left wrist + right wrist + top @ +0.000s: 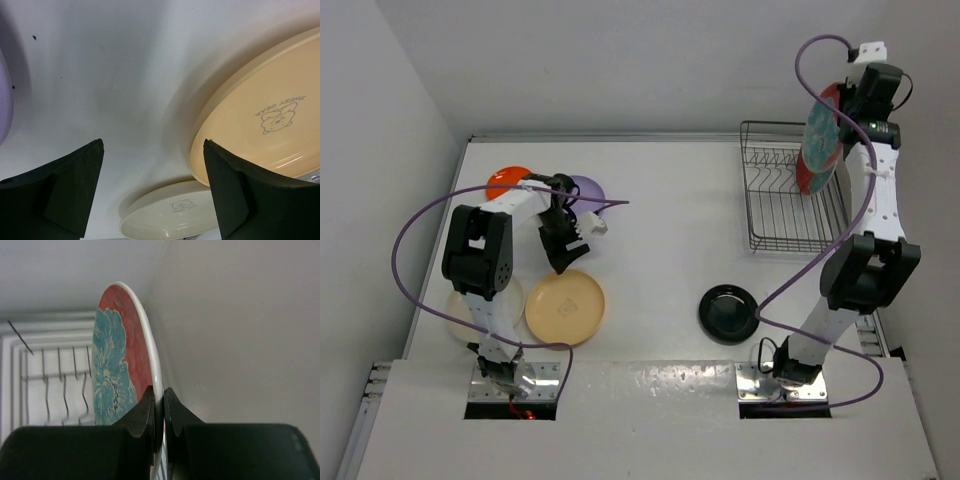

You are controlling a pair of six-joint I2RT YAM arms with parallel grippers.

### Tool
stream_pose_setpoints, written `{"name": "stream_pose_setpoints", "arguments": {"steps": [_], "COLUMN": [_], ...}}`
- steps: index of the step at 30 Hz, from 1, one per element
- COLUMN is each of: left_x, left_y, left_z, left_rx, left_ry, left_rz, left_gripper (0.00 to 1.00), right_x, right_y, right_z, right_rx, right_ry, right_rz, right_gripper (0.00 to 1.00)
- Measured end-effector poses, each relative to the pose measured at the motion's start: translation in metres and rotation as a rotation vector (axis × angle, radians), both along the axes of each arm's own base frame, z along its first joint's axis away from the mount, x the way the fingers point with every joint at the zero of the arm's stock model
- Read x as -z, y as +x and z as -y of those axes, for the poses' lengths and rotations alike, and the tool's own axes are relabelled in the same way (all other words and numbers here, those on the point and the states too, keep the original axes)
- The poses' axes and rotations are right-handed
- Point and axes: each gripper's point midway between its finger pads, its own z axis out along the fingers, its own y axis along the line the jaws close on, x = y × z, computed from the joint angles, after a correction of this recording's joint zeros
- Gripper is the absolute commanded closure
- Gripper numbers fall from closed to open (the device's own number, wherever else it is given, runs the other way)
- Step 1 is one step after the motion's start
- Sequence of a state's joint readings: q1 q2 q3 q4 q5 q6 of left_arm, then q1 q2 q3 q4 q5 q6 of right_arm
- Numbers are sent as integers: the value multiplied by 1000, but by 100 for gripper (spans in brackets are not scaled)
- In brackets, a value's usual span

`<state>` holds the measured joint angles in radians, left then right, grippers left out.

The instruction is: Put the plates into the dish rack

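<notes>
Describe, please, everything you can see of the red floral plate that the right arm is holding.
The red plate is round, with a large teal flower pattern on its face and a thin white rim; it looks glossy, perhaps ceramic. It stands on edge, nearly upright, pinched at its rim by the right gripper, which is shut on it. It hangs over the right end of the dish rack; whether it touches the wires cannot be told.
</notes>
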<state>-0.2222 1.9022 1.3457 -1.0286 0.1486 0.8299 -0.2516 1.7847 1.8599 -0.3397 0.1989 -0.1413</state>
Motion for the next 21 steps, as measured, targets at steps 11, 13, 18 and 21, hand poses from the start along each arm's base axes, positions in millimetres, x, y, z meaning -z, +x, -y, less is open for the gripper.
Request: {"name": "stream_pose_setpoints", "arguments": {"steps": [11, 13, 18, 21], "left_x": [-2, -2, -5, -6], "left_y": [-11, -16, -26, -32], "left_z": [-3, -4, -7, -9], "left_rx": [32, 46, 91, 111], "left_ry": [9, 12, 14, 16], "left_rz": [-45, -63, -106, -130], "left_gripper": [17, 17, 17, 17], "right_x": [72, 68, 56, 54], "right_y": [15, 21, 27, 31], "right_z": [10, 7, 9, 10], "right_rx": [-22, -33, -31, -26], "right_ry": [-128, -143, -199, -226], "right_rz": [-162, -141, -109, -104], "right_gripper": [100, 100, 100, 100]}}
